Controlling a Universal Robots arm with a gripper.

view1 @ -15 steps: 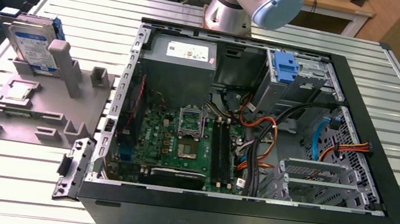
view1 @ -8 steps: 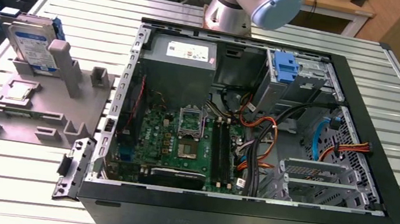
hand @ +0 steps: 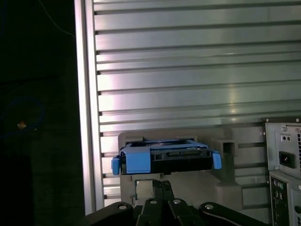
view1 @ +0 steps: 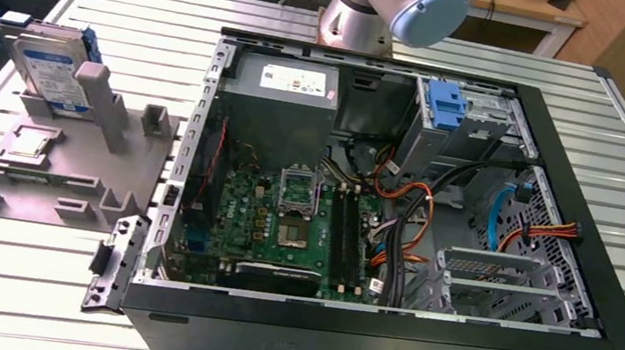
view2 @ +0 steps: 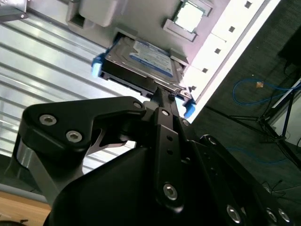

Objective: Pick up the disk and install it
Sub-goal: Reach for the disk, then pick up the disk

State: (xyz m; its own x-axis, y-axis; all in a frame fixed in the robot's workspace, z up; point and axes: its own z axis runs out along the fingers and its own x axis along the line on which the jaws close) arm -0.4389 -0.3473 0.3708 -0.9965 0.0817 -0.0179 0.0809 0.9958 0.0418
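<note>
The disk (view1: 52, 70) is a silver-grey drive with a white-and-blue label in a bright blue carrier frame. It stands on edge, leaning in a slot of the grey holder (view1: 66, 182) at the exterior view's left, beside the open computer case (view1: 389, 328). Both wrist views look at it from a distance: the disk (view2: 146, 59) with its label showing, and the disk (hand: 164, 157) edge-on. My gripper (view2: 158, 92) (hand: 161, 184) is apart from the disk, its thin black fingers together and holding nothing.
The grey holder also carries a square chip (view1: 33, 143) and upright posts (view1: 102, 104). Inside the case are a grey power supply (view1: 285, 89), a motherboard (view1: 282, 217), loose cables (view1: 405, 216), a lone blue bracket (view1: 447, 107) and a metal drive cage (view1: 494, 279). The ribbed metal table (view1: 28, 282) ends near the holder.
</note>
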